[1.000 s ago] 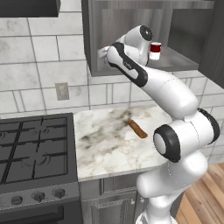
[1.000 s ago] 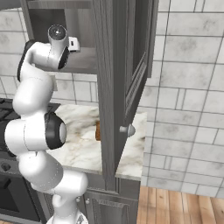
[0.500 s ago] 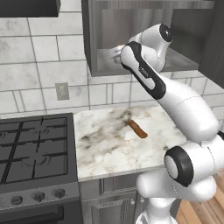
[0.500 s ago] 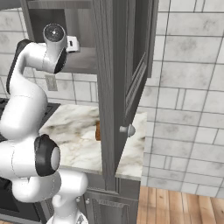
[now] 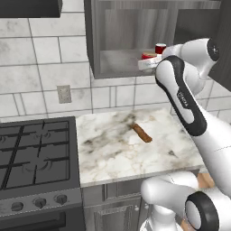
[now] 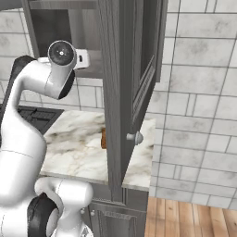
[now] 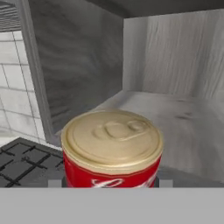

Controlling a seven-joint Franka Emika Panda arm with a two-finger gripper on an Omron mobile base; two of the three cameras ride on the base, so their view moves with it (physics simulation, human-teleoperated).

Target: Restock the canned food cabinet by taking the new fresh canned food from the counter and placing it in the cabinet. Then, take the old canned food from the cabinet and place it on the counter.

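The arm reaches up into the open cabinet (image 5: 126,40), its hand level with the grey shelf (image 7: 192,122). Two cans are there: the old canned food (image 7: 112,148), with red label and yellowish lid, is between the gripper's fingers, and the slimmer new fresh canned food (image 5: 160,48) stands just behind it in the left base view. Whether the fingers are closed on the old can cannot be told. Below, the marble worktop (image 5: 108,149) carries a brown stick-shaped object (image 5: 141,133), beside the black stove (image 5: 36,153). The cabinet door (image 6: 132,88) hangs open.
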